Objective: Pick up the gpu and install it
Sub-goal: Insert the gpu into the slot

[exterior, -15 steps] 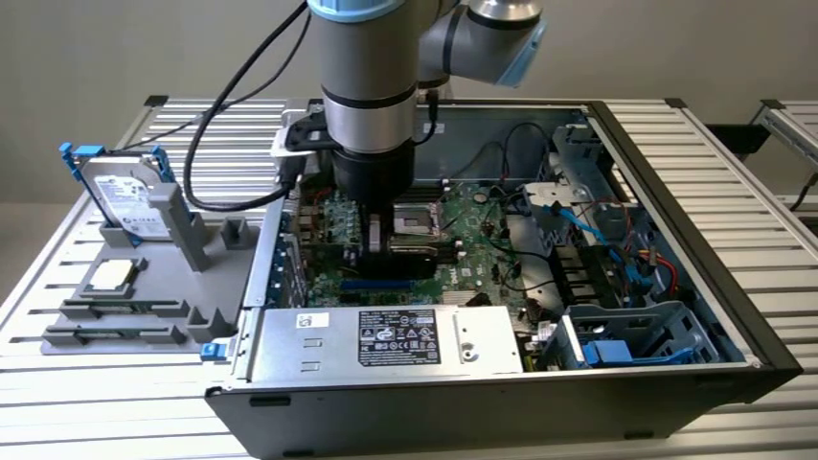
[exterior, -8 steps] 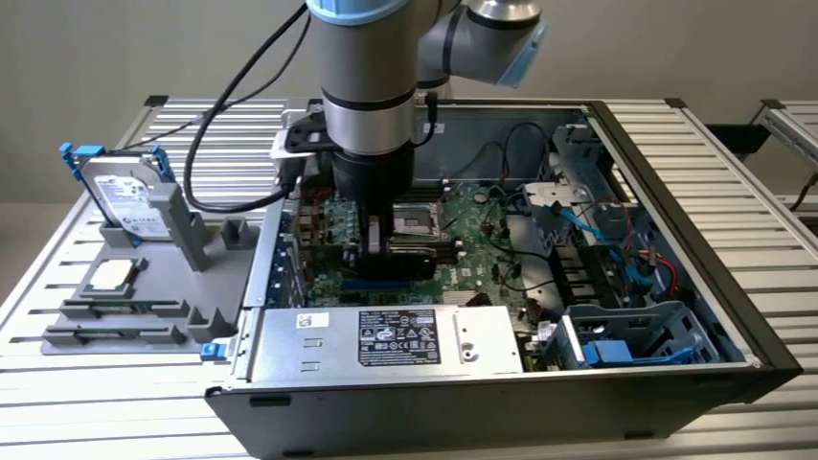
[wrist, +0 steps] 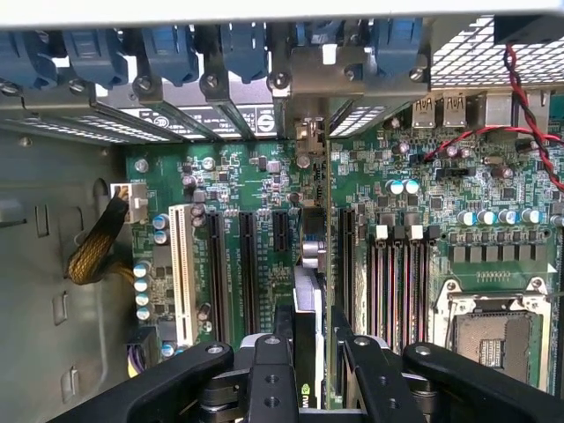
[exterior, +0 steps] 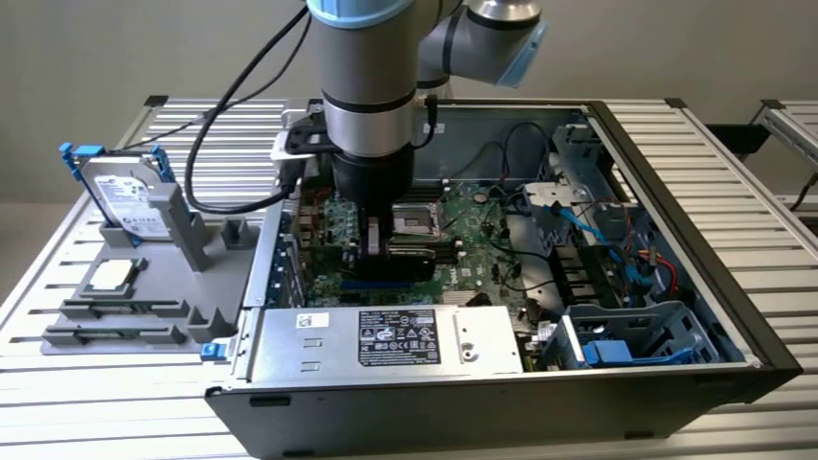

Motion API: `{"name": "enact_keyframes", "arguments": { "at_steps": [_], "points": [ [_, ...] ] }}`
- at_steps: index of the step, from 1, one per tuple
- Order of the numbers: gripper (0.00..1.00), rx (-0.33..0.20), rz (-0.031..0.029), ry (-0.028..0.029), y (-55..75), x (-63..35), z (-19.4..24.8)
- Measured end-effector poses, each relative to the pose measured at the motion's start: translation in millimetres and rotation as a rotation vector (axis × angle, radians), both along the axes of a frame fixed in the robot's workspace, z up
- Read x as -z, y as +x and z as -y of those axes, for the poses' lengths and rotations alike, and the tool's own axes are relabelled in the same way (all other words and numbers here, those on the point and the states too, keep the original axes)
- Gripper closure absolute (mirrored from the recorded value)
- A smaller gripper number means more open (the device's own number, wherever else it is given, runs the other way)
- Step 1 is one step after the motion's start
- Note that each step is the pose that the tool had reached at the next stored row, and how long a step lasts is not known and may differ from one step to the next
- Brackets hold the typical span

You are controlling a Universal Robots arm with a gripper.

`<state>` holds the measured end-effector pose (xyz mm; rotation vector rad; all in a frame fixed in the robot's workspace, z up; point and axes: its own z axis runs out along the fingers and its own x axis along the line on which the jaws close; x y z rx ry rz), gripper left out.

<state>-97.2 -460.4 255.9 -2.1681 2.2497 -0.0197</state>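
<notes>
Clamping gpu (wrist: pixel 310 264) edgewise, gripper (wrist: pixel 313 339) jaws partly closed, above motherboard (wrist: pixel 423 203)

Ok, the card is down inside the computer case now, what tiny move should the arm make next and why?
Probably a short straight push down. The gripper holds the card edge-on above the motherboard, lined up beside the long black slots, with its bracket end at the case's rear openings. Whether it is fully seated cannot be told.

The gpu (wrist: pixel 310 291) stands on edge inside the open computer case, seen edge-on in the wrist view as a thin card running along the green motherboard among the black expansion slots. Its silver metal bracket end reaches the rear slot openings of the case. In the exterior view the gpu (exterior: pixel 374 238) stands upright over the board.
</notes>
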Motion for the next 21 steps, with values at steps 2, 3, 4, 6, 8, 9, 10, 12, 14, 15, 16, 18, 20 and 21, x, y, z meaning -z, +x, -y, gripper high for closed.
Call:
{"name": "enact_keyframes", "arguments": {
  "at_steps": [2,3,4,6,8,9,10,12,14,15,16,18,20,21],
  "points": [
    [0.73,0.0,-0.0004,-0.0003,0.0,0.5,-0.2],
    [0.73,0.0,-0.0006,-0.0004,0.0,0.8,-0.4],
    [0.73,0.0,-0.0008,-0.0005,0.0,1.1,-0.4],
    [0.73,0.0,-0.0017,-0.0013,0.0,1.7,-0.6],
    [0.73,0.0,-0.0025,-0.002,0.0,2.3,-0.8],
    [0.73,0.0,-0.0029,-0.0023,0.0,2.5,-0.9],
    [0.73,0.0,-0.0031,-0.0025,-0.1,2.7,-1.0],
    [0.73,0.0,-0.0035,-0.0027,-0.1,3.1,-1.4],
    [0.73,0.0,-0.004,-0.0031,-0.1,3.3,-1.7],
    [0.73,0.0,-0.0043,-0.0033,0.0,3.4,-1.8],
    [0.73,0.0,-0.0047,-0.0035,0.0,3.5,-1.9],
    [0.73,0.0,-0.0055,-0.004,0.0,3.8,-2.2],
    [0.73,0.0,-0.0067,-0.0048,0.0,4.0,-2.7],
    [0.73,0.0,-0.0076,-0.0052,0.0,4.1,-2.8]
  ]
}}
